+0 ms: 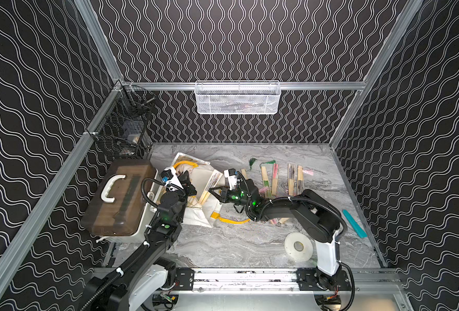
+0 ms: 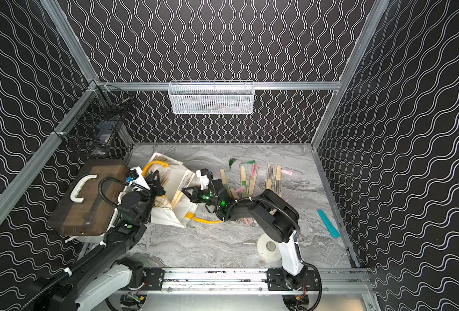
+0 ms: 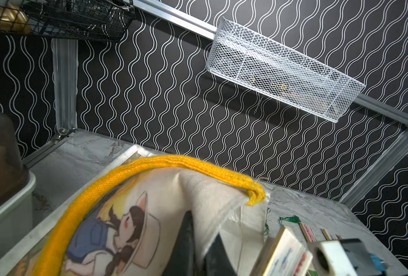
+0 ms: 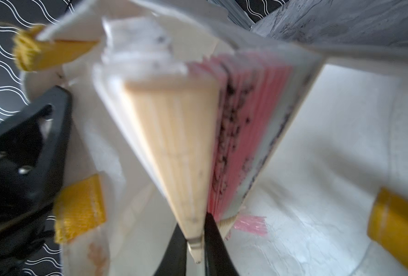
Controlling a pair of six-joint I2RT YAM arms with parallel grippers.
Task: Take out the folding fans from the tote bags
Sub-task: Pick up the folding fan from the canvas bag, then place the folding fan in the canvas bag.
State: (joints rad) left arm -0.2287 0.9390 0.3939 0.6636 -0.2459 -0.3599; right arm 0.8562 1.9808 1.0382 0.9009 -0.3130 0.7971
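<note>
In a top view my right claw (image 1: 211,192) pinches a half-spread fan (image 1: 212,180) at the bag (image 1: 199,215) mouth. Left wrist: my left claw (image 3: 201,248) clamps bag cloth. Right wrist: I hold only the pivot tip, so the spread folds may snag and pull it free.

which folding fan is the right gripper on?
The pink-folded tan bamboo fan, sticking out of the white canvas tote bag, pinched at its narrow end by the right gripper. The other fans lie loose on the marble tabletop.
</note>
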